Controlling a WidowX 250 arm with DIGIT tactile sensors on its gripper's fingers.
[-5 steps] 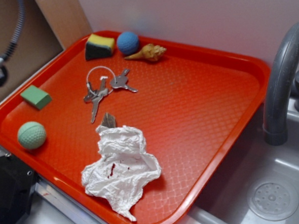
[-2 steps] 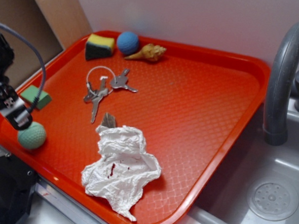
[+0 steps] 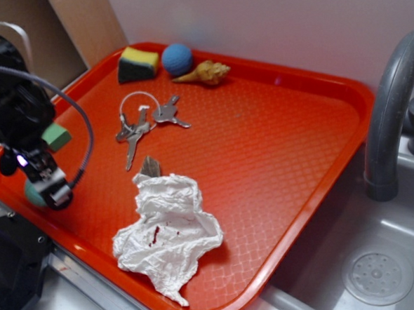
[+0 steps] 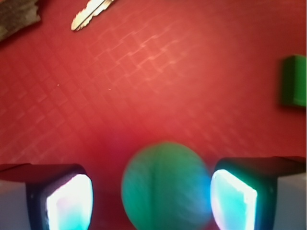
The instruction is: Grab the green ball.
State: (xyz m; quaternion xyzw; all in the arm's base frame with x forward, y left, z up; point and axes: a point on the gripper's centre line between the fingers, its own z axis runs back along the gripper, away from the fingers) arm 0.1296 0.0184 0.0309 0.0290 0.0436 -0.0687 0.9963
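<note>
The green ball lies on the red tray near its front left corner. In the wrist view it sits blurred between my two lit fingers, close to the right one, with a gap to the left one. In the exterior view only a sliver of the ball shows behind my gripper, which has come down over it. The gripper is open, its jaws on either side of the ball.
A flat green block lies just behind the gripper, also in the wrist view. Keys, crumpled white tissue, a blue ball, a sponge and a shell lie on the tray. A sink and faucet are at the right.
The arm came in from the upper left and lowered onto the green ball. The ball, plainly visible a second ago, is now mostly hidden behind the gripper.
</note>
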